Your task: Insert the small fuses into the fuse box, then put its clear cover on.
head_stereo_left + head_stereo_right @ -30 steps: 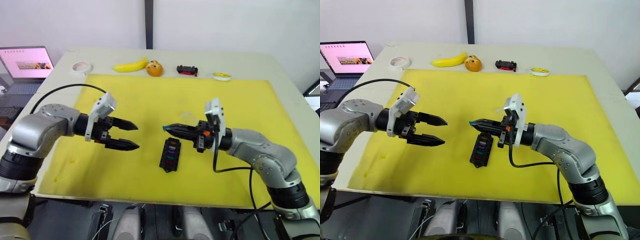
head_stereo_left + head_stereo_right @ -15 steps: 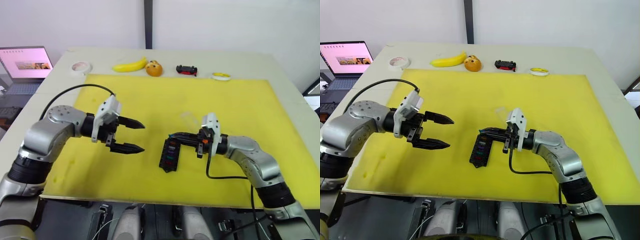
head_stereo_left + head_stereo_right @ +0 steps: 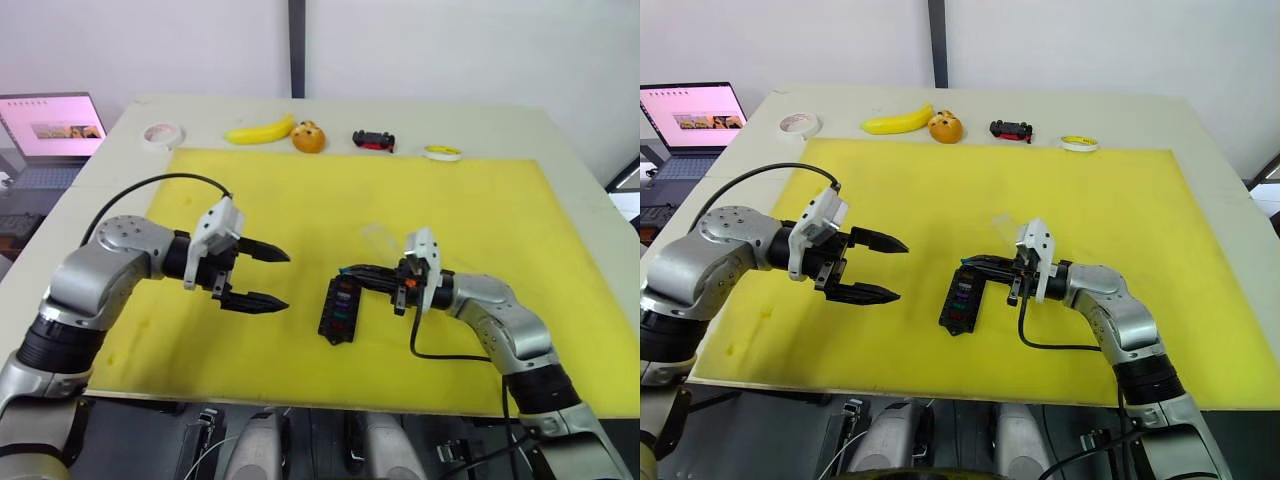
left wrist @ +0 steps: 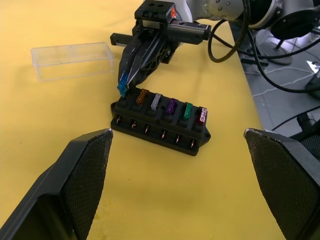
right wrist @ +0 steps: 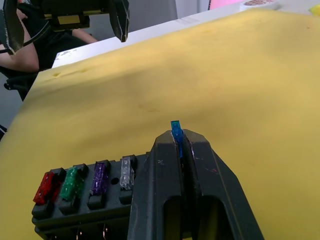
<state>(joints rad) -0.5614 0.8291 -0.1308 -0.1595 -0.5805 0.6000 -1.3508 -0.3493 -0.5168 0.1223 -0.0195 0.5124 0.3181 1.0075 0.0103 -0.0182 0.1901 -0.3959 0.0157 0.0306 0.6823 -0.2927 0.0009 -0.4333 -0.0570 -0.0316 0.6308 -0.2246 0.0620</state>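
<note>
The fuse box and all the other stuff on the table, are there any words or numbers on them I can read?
None can be read.
Fuse box: no lettering shows; the fuses' tops are too small to read.
Laptop screen: a pink page with a picture, its text too small to read.
Tape roll, yellow tape roll, toy car, clear cover: no readable marks.

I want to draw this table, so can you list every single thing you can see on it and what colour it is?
Mat: one, yellow, covering the table.
Fuse box: one, black, mid-mat.
Seated fuses: five; brown, grey-white, purple, green, red; in the box's slots.
Teal fuse: one, pinched above the box's end slot.
Clear cover: one, transparent, lying on the mat beyond the box.
Banana: one, yellow, far edge.
Orange: one, beside the banana.
Toy car: one, black-and-red, far edge.
Tape rolls: white, yellow.
Laptop: one, left.
Left gripper: open.
Right gripper: holding the teal fuse.
</note>
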